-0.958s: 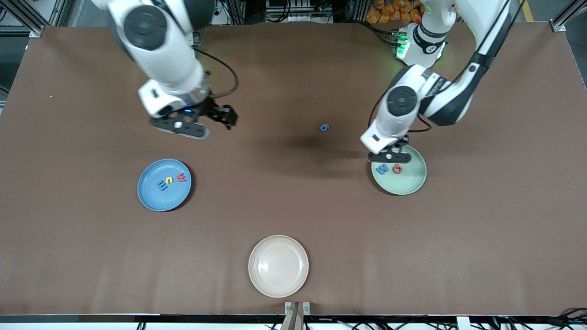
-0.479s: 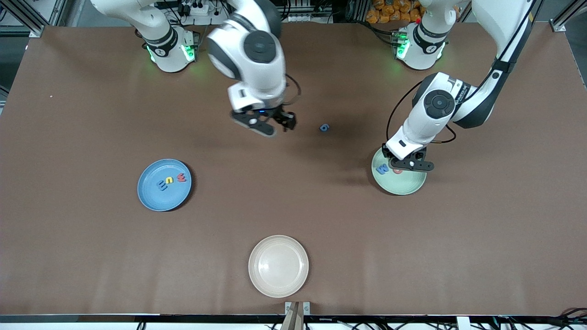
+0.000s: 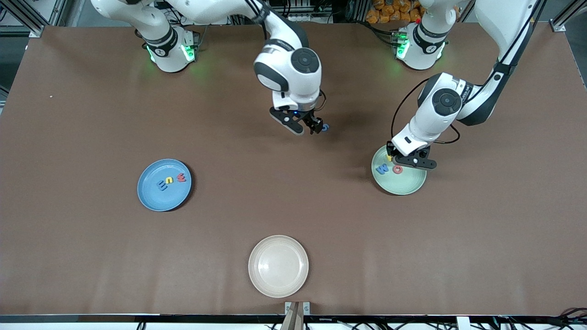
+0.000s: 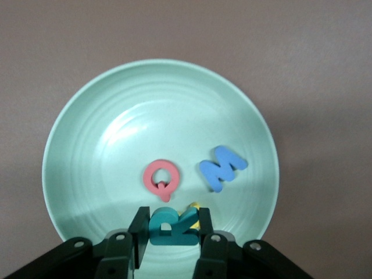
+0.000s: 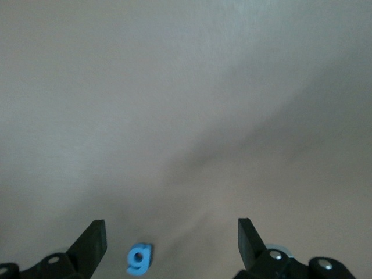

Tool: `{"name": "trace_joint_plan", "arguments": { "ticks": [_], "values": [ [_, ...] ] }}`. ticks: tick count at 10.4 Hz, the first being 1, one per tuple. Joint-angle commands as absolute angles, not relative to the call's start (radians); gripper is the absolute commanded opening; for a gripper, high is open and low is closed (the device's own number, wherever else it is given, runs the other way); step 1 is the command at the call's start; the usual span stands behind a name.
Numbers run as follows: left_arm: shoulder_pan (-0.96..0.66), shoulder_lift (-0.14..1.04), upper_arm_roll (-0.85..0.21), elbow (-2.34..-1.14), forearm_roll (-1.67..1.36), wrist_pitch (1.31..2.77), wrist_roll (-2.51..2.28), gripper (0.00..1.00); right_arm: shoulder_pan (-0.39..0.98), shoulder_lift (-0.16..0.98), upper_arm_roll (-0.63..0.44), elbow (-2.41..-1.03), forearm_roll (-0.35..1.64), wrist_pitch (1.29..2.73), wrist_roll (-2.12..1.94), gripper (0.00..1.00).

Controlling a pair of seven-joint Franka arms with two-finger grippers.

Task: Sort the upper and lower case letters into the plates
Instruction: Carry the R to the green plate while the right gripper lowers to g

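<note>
Swinging across from the blue plate's side of the table, our right gripper [image 3: 306, 126] has arrived over the lone blue lowercase g [image 5: 139, 259] lying on the bare table [image 3: 293, 206] between the two bases' reach. Its fingers stand wide apart and hold nothing, with the g seen between them in the right wrist view, off centre toward one finger. We judge this the approach to a pick; a small sideways correction looks needed before descending.

Our left gripper [image 4: 168, 232] has shifted over the pale green plate [image 4: 87, 133], toward the plate's edge farther from the front camera. It is clamped on a teal letter [image 4: 168, 228] with a yellow letter [image 4: 193, 210] lying in the plate beneath it. A red Q [image 4: 161, 179] and a blue M [image 4: 223, 167] already lie in that plate, just beside each other. The blue plate holds three letters. A cream-white plate [image 3: 278, 266] sits nearest the front camera.

With the release and the g left, the sort looks close to finished.
</note>
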State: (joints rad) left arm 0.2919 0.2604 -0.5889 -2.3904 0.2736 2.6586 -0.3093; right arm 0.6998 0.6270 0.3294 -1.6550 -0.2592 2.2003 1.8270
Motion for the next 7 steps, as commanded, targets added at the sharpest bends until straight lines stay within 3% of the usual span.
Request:
{"name": "trace_joint_plan", "arguments": {
  "ticks": [1,7],
  "values": [
    [0.304,0.242,-0.594,-2.443,0.25,2.723,-0.264,0.0,0.736,0.702,0.33,-1.58,-0.316,2.2,1.931,1.0],
    [0.417,0.244,-0.577,-2.47,0.252,2.727,-0.08,0.0,0.814,0.845,0.325,-1.439,-0.37,2.212,2.101,0.94]
  ]
}}
